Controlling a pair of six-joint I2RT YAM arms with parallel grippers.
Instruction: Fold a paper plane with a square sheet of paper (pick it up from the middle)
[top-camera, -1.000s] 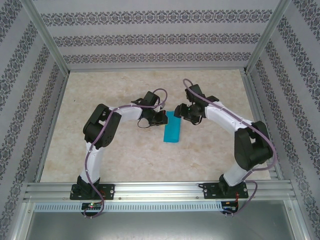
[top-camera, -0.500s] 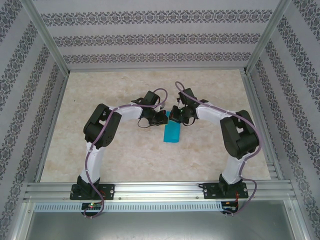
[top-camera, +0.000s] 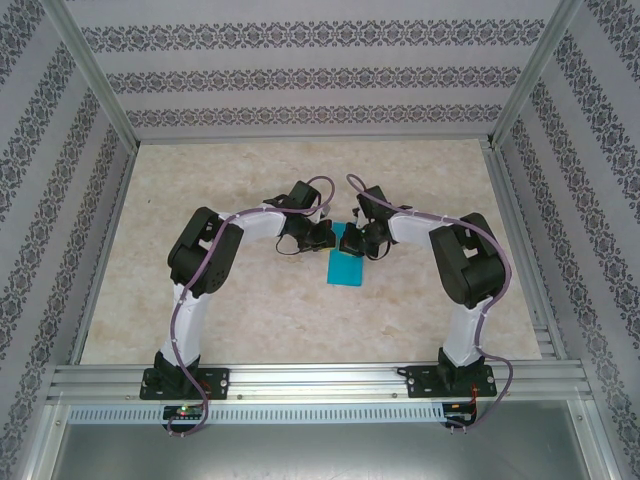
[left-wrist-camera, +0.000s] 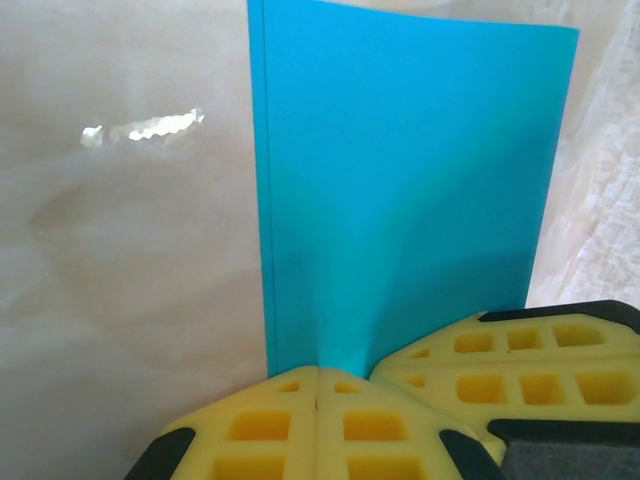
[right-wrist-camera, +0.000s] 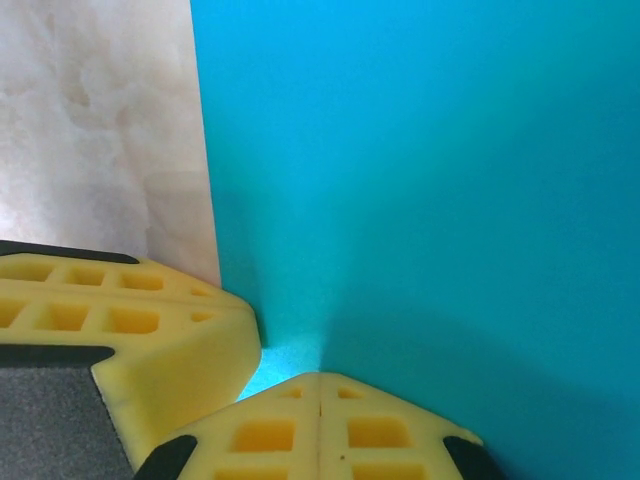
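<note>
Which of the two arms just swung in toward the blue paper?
The right arm: its elbow has folded inward, while the left arm kept its pose.

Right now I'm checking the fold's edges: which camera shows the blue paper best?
The left wrist view: the sheet of paper shows against the table, long edge and far corners visible. The right wrist view is so close that one edge shows. The top external view shows it small, far end hidden.
</note>
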